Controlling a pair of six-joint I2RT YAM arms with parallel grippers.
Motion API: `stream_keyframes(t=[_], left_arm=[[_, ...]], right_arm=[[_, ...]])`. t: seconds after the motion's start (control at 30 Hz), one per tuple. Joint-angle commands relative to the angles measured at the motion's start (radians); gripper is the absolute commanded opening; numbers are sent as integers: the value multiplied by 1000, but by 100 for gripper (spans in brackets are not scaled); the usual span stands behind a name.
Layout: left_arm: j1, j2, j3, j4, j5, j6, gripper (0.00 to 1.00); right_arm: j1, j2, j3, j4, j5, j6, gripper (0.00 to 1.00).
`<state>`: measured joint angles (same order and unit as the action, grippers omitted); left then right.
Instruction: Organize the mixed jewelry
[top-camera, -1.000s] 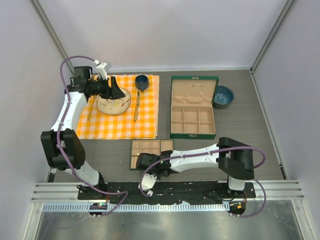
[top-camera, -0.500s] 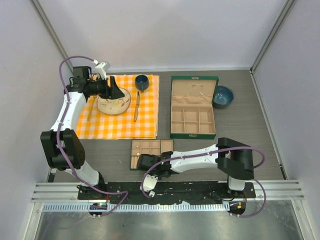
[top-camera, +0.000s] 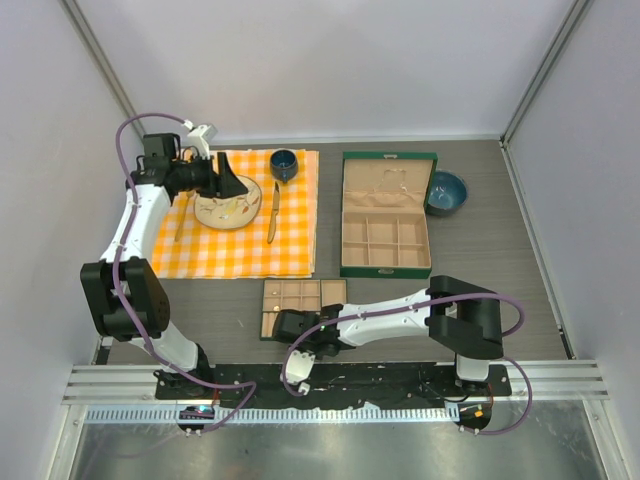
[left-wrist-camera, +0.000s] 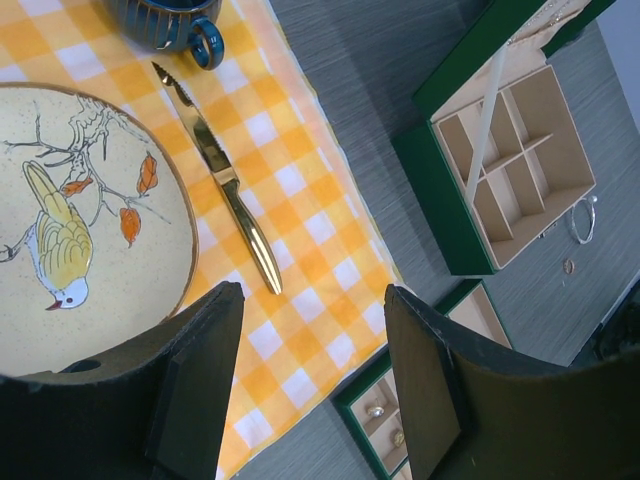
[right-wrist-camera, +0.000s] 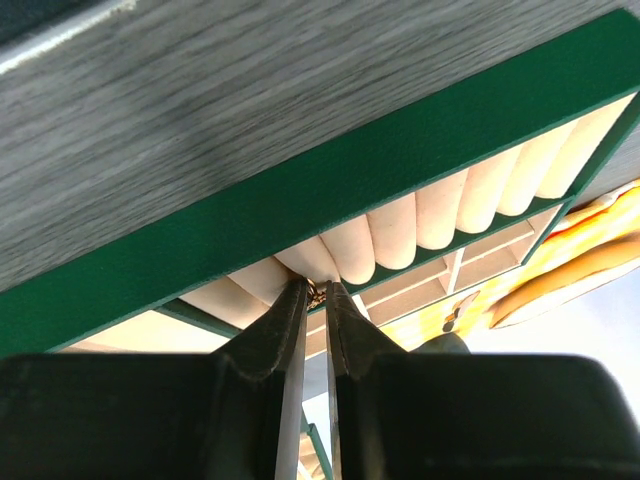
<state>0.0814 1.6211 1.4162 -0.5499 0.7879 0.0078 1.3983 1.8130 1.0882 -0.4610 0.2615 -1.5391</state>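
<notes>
My right gripper (right-wrist-camera: 316, 288) is shut on a small gold ring (right-wrist-camera: 313, 294) at the pale ring-roll cushions (right-wrist-camera: 400, 235) of the small green-rimmed tray (right-wrist-camera: 300, 190). In the top view this gripper (top-camera: 283, 325) is at the tray's (top-camera: 303, 283) near edge. My left gripper (left-wrist-camera: 312, 295) is open and empty above the plate (left-wrist-camera: 60, 200) on the checked cloth. In the left wrist view two small pieces (left-wrist-camera: 375, 411) lie in separate tray compartments. A thin silver bracelet loop (left-wrist-camera: 583, 220) and a tiny ring (left-wrist-camera: 568, 266) lie on the table beside the big box.
An open green jewelry box (top-camera: 386, 160) with tan compartments stands right of the yellow checked cloth (top-camera: 240, 250). On the cloth are a bird plate (top-camera: 228, 212), a gold knife (top-camera: 272, 212), a fork (top-camera: 181, 218) and a blue mug (top-camera: 284, 163). A blue bowl (top-camera: 446, 192) sits far right.
My right gripper has lowered slightly at the small tray's near edge. The left arm has barely moved.
</notes>
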Motion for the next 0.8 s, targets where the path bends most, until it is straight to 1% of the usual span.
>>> stream_keyframes(t=[0.0, 0.4, 0.6, 0.77], left_arm=[[18, -10, -8, 38, 40, 0, 63], [40, -24, -23, 33, 53, 3, 62], [43, -33, -43, 39, 59, 3, 63], [46, -35, -46, 41, 60, 4, 63]], right_arm=[[10, 32, 7, -15, -31, 13, 5], [28, 42, 6, -31, -45, 54, 5], [39, 49, 18, -47, -61, 88, 11], [39, 51, 56, -88, -67, 122, 21]])
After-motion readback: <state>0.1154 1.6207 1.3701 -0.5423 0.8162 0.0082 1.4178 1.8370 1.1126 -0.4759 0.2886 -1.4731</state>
